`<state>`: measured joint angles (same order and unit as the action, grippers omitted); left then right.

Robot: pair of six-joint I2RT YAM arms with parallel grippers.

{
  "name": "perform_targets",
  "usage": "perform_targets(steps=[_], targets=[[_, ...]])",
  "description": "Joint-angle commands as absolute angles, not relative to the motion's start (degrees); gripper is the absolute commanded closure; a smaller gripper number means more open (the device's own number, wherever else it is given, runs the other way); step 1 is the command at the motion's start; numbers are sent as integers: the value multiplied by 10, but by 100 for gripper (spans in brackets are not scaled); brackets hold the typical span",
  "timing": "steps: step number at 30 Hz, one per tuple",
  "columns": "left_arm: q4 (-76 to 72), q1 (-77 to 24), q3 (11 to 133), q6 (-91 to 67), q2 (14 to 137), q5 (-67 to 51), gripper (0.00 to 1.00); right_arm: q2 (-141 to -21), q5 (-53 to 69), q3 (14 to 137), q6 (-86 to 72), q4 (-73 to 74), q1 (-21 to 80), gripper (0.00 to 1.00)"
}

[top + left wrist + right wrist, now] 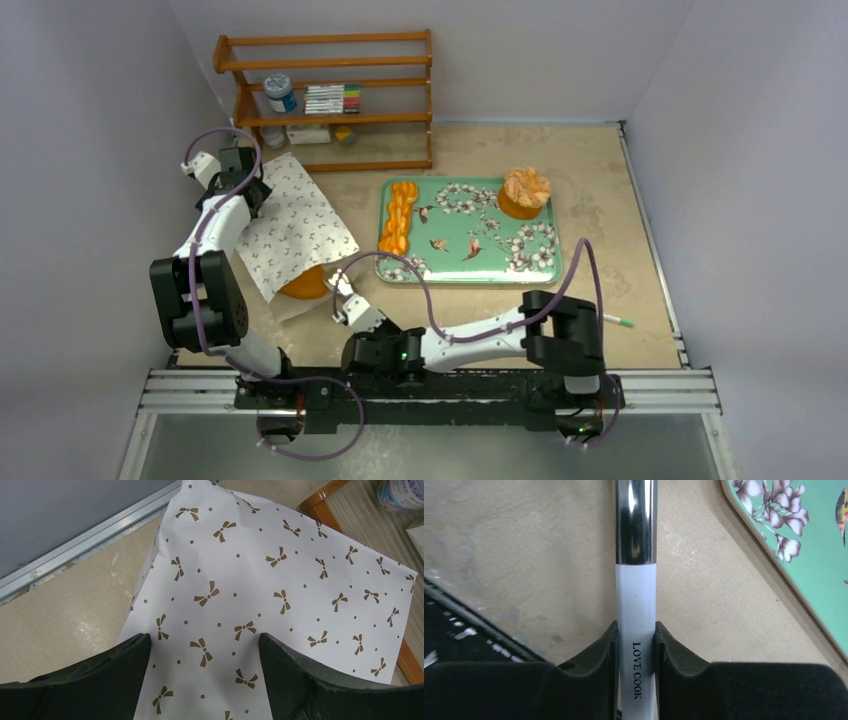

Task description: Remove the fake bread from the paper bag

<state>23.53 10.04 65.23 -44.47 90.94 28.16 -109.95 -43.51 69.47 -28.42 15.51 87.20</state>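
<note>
- Bag position: the paper bag (295, 225), white with brown bows and dots, lies flat on the table (610, 200). It sits left of the green floral tray (480, 275), and its far end reaches towards the foot of the wooden shelf (330, 95).
- Bread in the bag: we see one orange loaf (305, 285) at the bag's near mouth. Part of it shows and the rest is under the paper, so we log it as not yet out.
- Bread on the tray: a lumpy golden loaf (398, 215) lies along the tray's left side. A ruffled pastry (525, 190) stands at its far right corner, well apart from the loaf.
- Left gripper (204, 640): it is over the bag's far end with its jaws spread wide. Its wrist view shows printed paper between the two dark fingers (100, 680). We cannot tell whether the fingers touch the paper.
- Right gripper (636, 627): it sits low over the table, just beside the bag's mouth and near the orange loaf. Its fingers are closed narrow on a white handle (636, 595) lettered LOVE COOK, one finger pressed on each side.
- Beyond the fingers the handle becomes a chrome section (636, 520), which runs out of the wrist view. We cannot tell what the tool's working end is.
- Other items: a pen (620, 322) lies on the table at the right, near the right arm's base.
</note>
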Motion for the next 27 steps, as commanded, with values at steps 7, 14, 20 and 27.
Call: perform_targets(steps=[7,14,20,27], targets=[[211,96,660,-455,899,264,22,-948,-275,647,-259,75,817,89],[211,96,664,-456,903,262,22,-891,-138,596,-260,50,768,89],[212,93,667,-457,905,266,22,-872,26,541,-263,-12,734,89],[215,92,674,-456,906,266,22,-859,143,498,-268,-65,702,88]])
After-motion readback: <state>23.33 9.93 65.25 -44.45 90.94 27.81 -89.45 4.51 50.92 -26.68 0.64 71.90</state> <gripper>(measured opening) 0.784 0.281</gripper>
